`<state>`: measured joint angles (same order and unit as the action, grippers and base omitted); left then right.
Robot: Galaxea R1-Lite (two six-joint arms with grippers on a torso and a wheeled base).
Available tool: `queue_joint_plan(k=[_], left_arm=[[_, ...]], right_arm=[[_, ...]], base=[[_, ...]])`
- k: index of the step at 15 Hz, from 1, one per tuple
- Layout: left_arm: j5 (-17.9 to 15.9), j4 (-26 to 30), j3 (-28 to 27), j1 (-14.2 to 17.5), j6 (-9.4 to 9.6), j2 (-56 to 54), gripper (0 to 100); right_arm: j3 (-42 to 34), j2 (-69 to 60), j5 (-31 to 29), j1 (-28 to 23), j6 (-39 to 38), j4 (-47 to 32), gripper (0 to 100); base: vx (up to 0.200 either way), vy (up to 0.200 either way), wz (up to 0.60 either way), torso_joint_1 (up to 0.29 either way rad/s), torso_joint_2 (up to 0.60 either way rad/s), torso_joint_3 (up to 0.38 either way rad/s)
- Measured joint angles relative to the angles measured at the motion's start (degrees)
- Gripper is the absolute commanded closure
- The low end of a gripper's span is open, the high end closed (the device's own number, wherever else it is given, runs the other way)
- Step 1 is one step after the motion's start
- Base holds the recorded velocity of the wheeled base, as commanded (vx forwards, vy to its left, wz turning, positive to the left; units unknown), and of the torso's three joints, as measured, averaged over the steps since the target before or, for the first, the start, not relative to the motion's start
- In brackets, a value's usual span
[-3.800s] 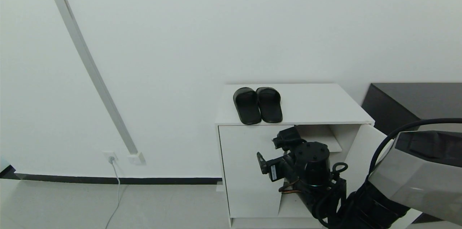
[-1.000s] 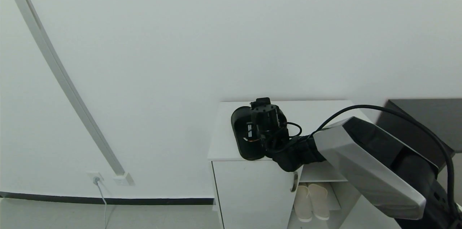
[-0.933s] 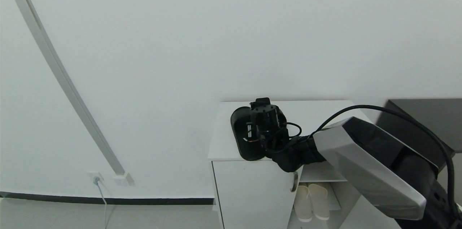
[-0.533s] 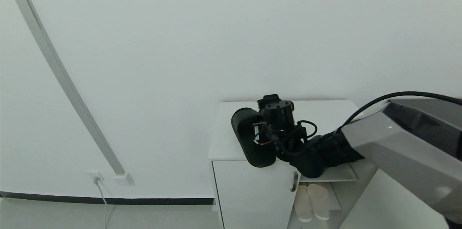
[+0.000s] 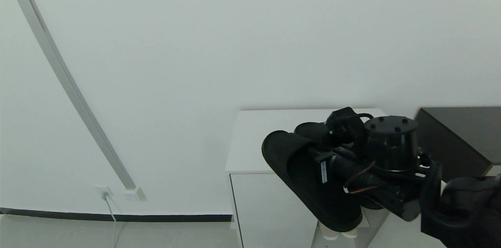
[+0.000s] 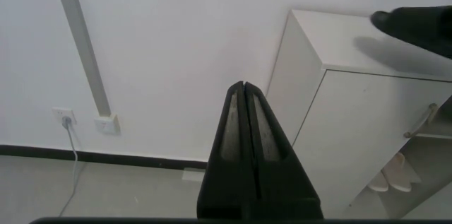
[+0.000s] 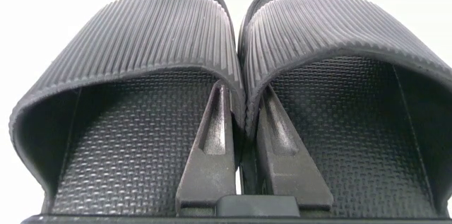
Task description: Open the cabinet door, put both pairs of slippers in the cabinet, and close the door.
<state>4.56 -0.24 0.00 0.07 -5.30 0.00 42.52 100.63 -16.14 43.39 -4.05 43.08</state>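
Right wrist view: right claw (image 7: 242, 95) clenched on black slippers (image 7: 162, 47), one finger inside each, adjoining strap walls pinched together between them

Head view: pair held lower centre-right of frame, tilted, clear of cabinet (image 5: 254, 142) top, hanging before its front; white slippers (image 5: 336, 234) on shelf inside, at bottom edge

Step, as judged: carrying second pair toward open compartment

Next calls for: lower wrist, level soles, slide in clear of white pair, release; door last

Left wrist view: left claw (image 6: 244, 90) closed, empty, held apart from cabinet
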Motion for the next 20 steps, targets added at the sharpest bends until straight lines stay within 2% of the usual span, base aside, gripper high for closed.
queue_joint_plan(k=[9, 20], left_arm=[[-0.11, -0.02, 0.0, 0.0, -0.02, 0.0, 100], [-0.1, 0.0, 0.0, -0.02, 0.02, 0.0, 100]], right_arm=[[-4.82, -4.3, -0.09, 1.57, 2.0, 0.76, 100], [-6.86, -3.63, 0.55, 1.51, 1.8, 2.35, 100]], base=[[-0.2, 0.0, 0.0, 0.005, 0.0, 0.002], [0.0, 0.0, 0.0, 0.0, 0.0, 0.0]])
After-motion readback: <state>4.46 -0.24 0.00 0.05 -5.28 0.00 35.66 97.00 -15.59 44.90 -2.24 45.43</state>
